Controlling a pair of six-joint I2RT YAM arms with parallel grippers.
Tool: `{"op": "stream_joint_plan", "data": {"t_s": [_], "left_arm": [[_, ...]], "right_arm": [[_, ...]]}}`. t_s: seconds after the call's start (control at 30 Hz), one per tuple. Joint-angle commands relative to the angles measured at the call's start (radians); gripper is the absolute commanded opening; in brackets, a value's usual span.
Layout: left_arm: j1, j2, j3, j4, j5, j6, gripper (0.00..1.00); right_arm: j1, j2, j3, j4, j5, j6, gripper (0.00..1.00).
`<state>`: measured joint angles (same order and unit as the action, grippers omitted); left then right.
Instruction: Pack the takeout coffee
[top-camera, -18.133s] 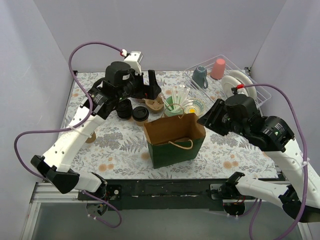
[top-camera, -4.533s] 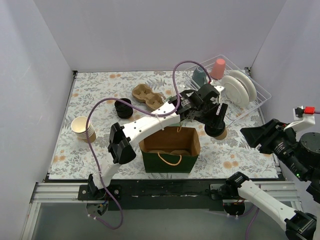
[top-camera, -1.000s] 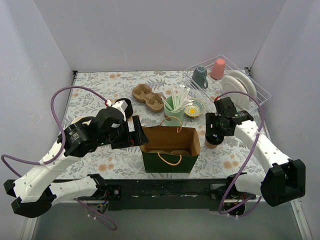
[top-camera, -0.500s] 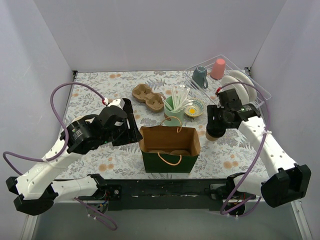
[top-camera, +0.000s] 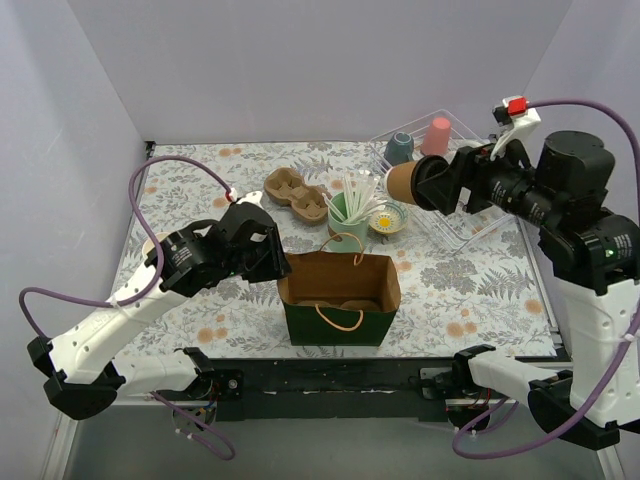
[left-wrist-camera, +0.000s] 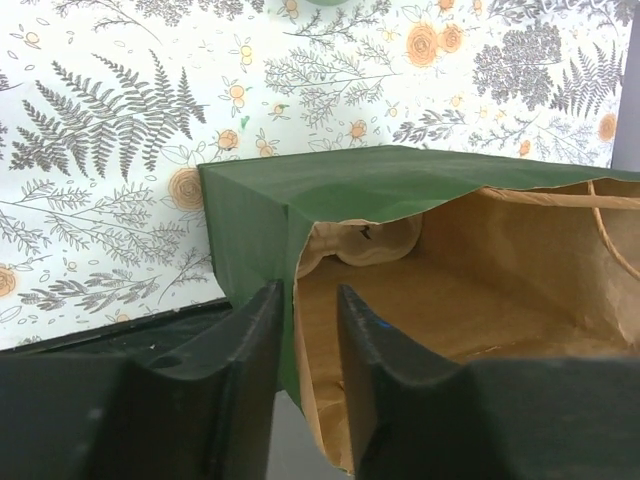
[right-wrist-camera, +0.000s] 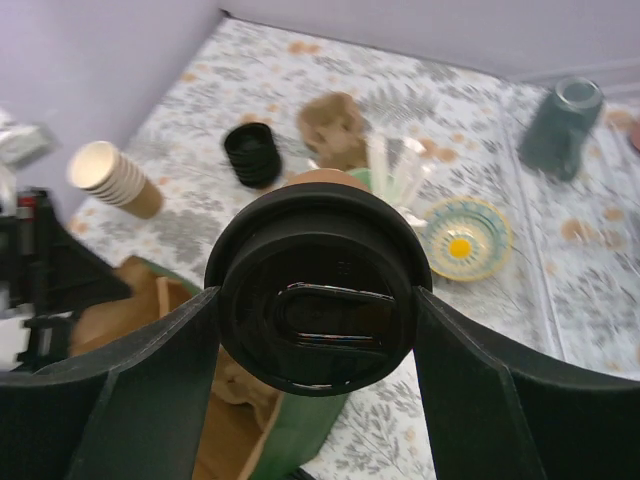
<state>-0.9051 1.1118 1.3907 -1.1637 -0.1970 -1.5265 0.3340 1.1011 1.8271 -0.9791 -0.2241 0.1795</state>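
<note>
Holding the takeout coffee (right-wrist-camera: 318, 300) by its black lid, your right gripper (top-camera: 426, 186) has its fingers spread just wide enough to clamp the lid rim on both sides. The cup hangs high over the table's rear right, above the dish rack (top-camera: 470, 215).

- Cup axis: near level. The brown base points left toward mid-table and the lid faces back at the wrist. My read is that it must come upright before it goes down.
- Target: the green paper bag (top-camera: 340, 312) lies below the cup, to its left and toward the near edge, mouth open. A pulp carrier (left-wrist-camera: 375, 245) seems to sit on the bag floor.
- Left gripper (left-wrist-camera: 305, 300): its fingers straddle the bag's left wall, one outside and one inside, with a narrow gap. It is not actually pinching yet. It is the nearer arm to the bag but carries nothing.
- In the way: the rear rope handle (top-camera: 345, 240) stands up over the mouth. The green cup of stirrers (top-camera: 352, 205) and the small bowl (top-camera: 390, 216) sit between the cup and the bag.
- Clear of the path: a spare carrier (top-camera: 297, 193), the black lid stack (right-wrist-camera: 252, 152) and the paper cup stack (right-wrist-camera: 110, 180).
</note>
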Motion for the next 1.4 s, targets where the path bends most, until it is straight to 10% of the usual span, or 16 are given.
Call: {"op": "stream_joint_plan", "data": {"t_s": [0.0, 0.13, 0.83, 1.37], "left_arm": [[0.002, -0.009, 0.019, 0.032, 0.027, 0.045, 0.19], [0.002, 0.0, -0.014, 0.074, 0.048, 0.016, 0.0], [0.0, -0.09, -0.121, 0.285, -0.08, -0.032, 0.0], [0.014, 0.007, -0.05, 0.251, -0.098, -0.032, 0.0]], "right_arm": [[0.0, 0.028, 0.081, 0.092, -0.341, 0.038, 0.47], [0.002, 0.002, 0.035, 0.214, -0.483, 0.113, 0.46], [0.088, -0.116, -0.163, 0.208, -0.566, 0.085, 0.43], [0.652, 0.071, -0.04, 0.057, 0.07, -0.001, 0.41]]}}
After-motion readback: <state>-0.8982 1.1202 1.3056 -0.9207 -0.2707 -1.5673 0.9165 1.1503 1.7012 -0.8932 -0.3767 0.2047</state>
